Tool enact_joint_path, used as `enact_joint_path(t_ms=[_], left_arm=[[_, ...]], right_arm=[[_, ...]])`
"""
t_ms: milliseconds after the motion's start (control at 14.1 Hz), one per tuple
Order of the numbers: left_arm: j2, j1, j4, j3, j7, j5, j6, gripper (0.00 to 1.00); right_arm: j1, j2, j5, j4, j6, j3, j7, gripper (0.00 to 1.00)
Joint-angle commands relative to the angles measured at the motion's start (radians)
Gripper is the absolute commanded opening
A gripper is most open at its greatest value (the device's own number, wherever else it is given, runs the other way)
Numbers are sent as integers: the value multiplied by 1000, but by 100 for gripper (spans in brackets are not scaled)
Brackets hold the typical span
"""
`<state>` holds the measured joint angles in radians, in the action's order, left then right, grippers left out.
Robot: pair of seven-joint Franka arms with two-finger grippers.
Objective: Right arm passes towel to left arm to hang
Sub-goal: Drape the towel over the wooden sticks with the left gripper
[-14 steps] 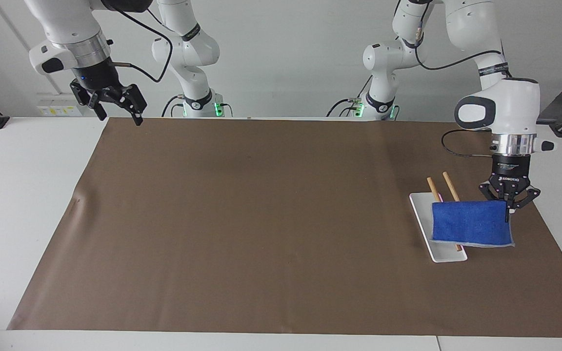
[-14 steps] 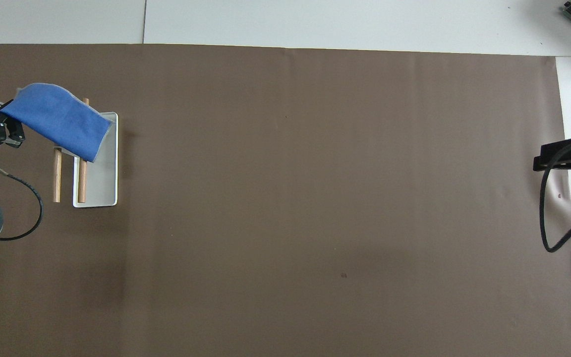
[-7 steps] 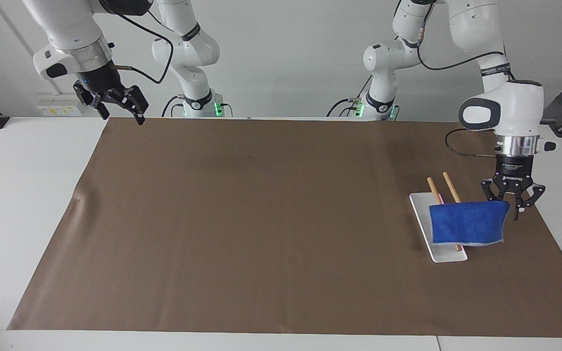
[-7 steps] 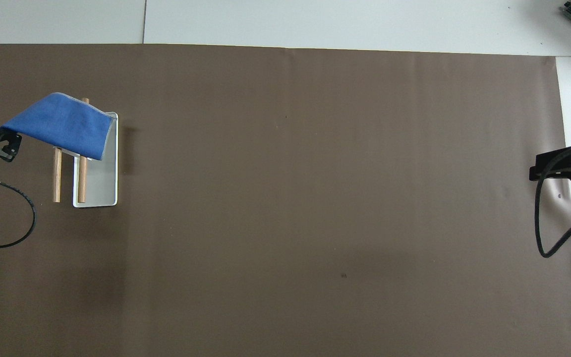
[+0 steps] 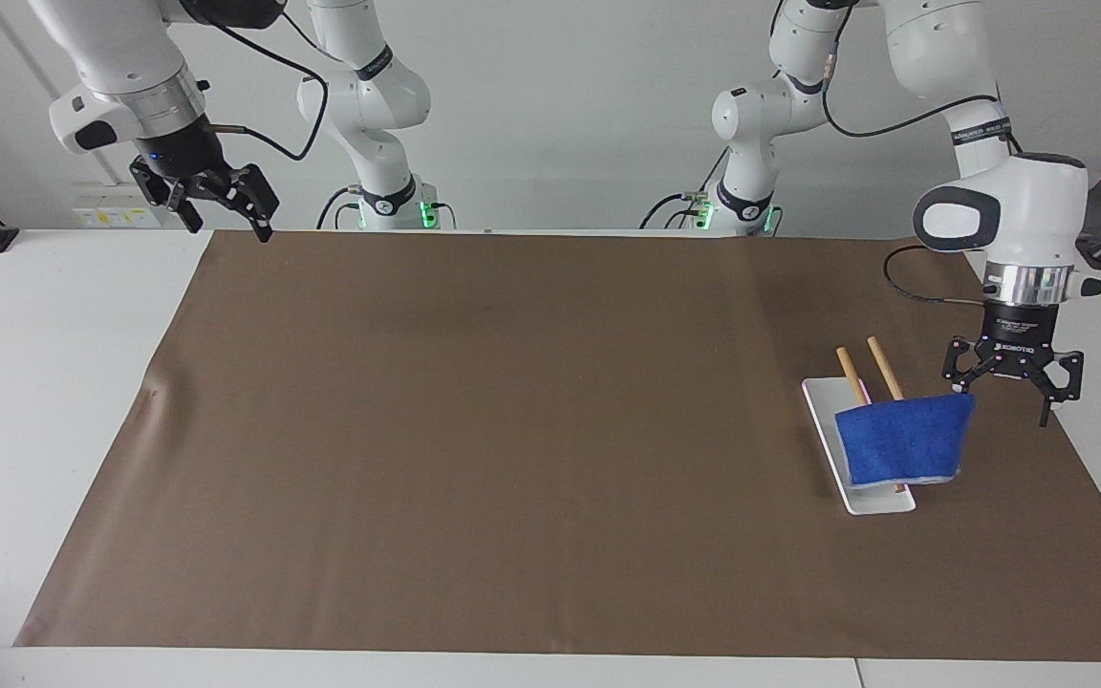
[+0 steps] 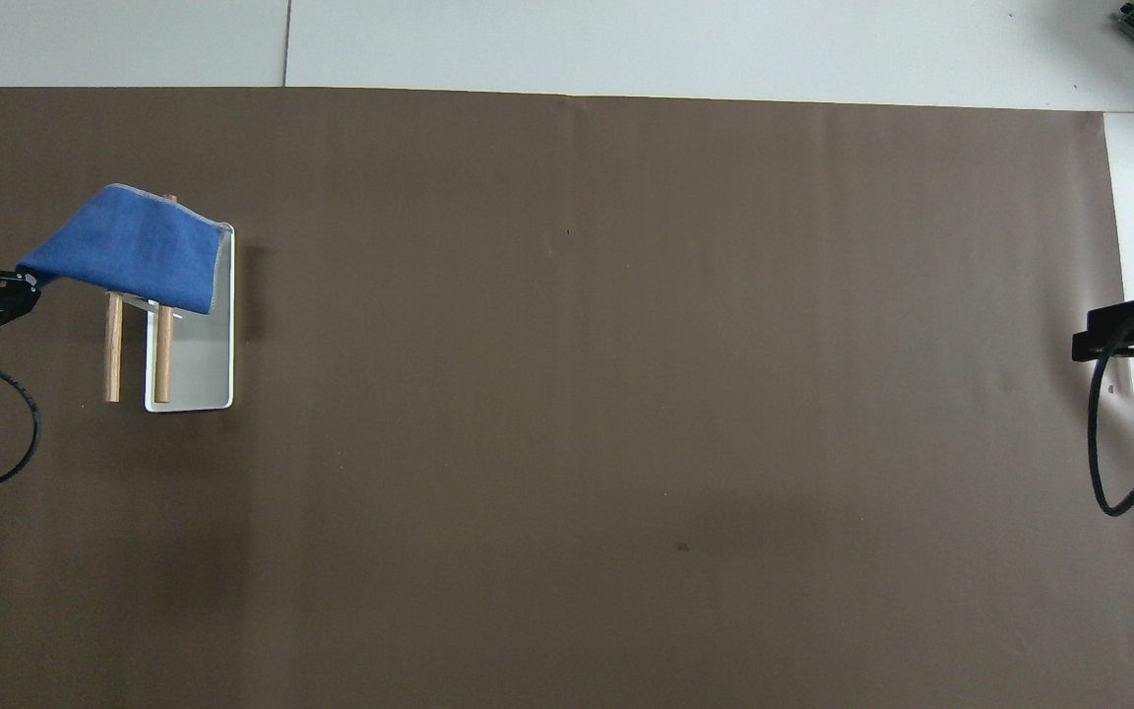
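Towel (image 5: 904,441) draped over 2 wooden rods (image 5: 881,367) above white tray (image 5: 823,420), at left arm's end of bench. Left end effector (image 5: 1011,387) just beside towel, fingers spread, gripping nothing. Right end effector (image 5: 222,206) over brown sheet (image 5: 512,430) corner, well apart from towel, fingers spread, waiting.

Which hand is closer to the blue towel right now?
Left. The left hand is open right beside the towel, which is draped over the wooden rods at the left arm's end of the table. The right hand waits, open, over the right arm's end.
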<state>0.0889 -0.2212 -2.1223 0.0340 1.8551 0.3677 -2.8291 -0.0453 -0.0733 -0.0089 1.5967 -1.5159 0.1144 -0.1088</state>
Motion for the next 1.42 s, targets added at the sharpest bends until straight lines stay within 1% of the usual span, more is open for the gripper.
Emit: enact_joint_path(t_ms=[0, 213, 498, 640, 782, 996, 1067, 1138, 1351], left_arm=[[-32, -15, 31, 6, -5, 17, 111, 100], [-86, -9, 31, 7, -4, 16, 213, 100], [-145, -12, 35, 6, -5, 5, 316, 100], [-159, -9, 53, 6, -10, -6, 362, 100], [-155, 9, 84, 17, -14, -74, 399, 100], [-153, 103, 85, 24, -28, -159, 401, 100], [-155, 149, 85, 23, -60, -186, 404, 100], [-156, 187, 85, 23, -92, -200, 416, 100], [-173, 253, 85, 24, -203, -211, 480, 100]], right_arm=[[13, -14, -9, 14, 5, -7, 20, 100], [9, -17, -3, 17, 6, -7, 20, 100], [5, -19, 0, 19, 5, -7, 20, 100], [4, -19, 0, 19, 5, -7, 20, 100], [4, -17, 0, 13, 8, -6, 20, 100], [4, -17, 1, 12, 3, -5, 20, 100], [4, -17, 1, 12, 2, -5, 18, 100], [4, -17, 0, 12, 3, -5, 18, 100], [4, -17, -3, 12, 5, -5, 20, 100]])
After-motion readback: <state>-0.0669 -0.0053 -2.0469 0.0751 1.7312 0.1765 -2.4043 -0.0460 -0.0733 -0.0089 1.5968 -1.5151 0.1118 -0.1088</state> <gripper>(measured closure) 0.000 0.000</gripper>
